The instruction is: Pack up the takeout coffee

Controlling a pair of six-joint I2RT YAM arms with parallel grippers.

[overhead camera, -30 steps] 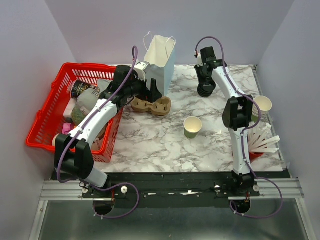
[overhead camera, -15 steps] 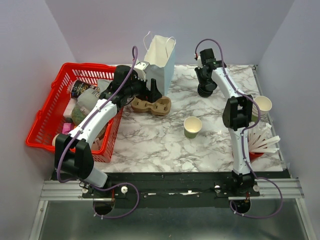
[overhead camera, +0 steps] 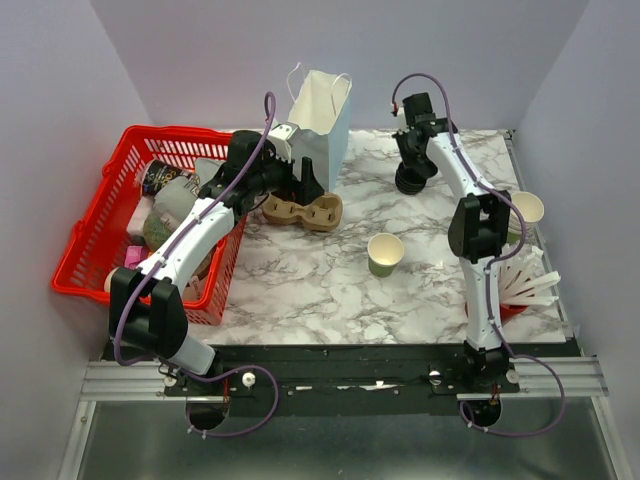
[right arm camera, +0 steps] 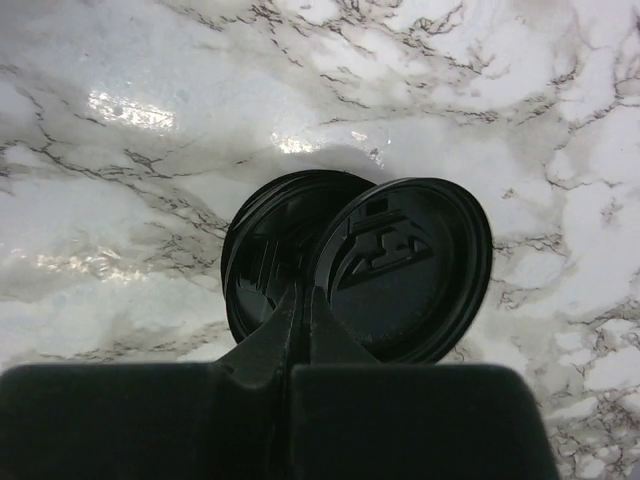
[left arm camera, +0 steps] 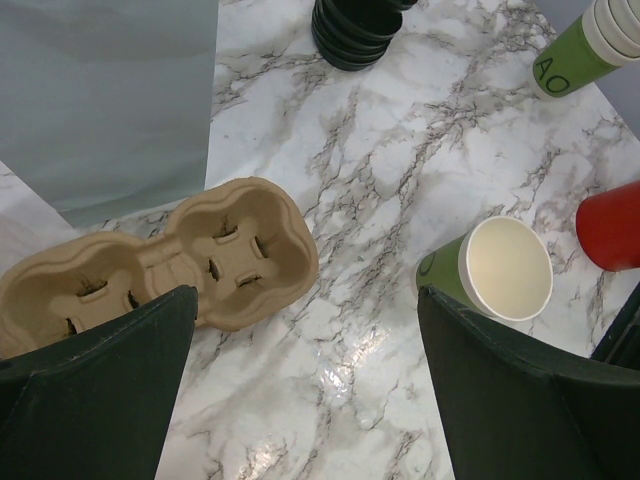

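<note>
The green paper cup (overhead camera: 386,254) stands upright and open-mouthed, white inside, near the middle of the tabletop (overhead camera: 300,285), a little toward its right edge. Its black sip lid (right arm camera: 405,265) is well apart from it, toward the far edge, tilted up against a stack of black lids (right arm camera: 265,255). The right gripper (right arm camera: 303,305) is closed tight on that lid's rim.

A two-well cardboard cup carrier (left arm camera: 200,250) lies left of the cup, just in front of a white paper bag (overhead camera: 322,115) standing at the far edge. The left gripper (overhead camera: 306,188) hangs over the carrier with its jaws spread wide, holding nothing.

At the right edge a stack of green cups (overhead camera: 525,210) stands, and nearer the front a red cup (left arm camera: 610,225) with white sticks fanning out of it. A red basket (overhead camera: 95,230) heaped with packaged goods sits at the left edge.

The tabletop is white marble with grey veins, glossy under the light. Plain pale walls (overhead camera: 200,60) close it in on three sides.
</note>
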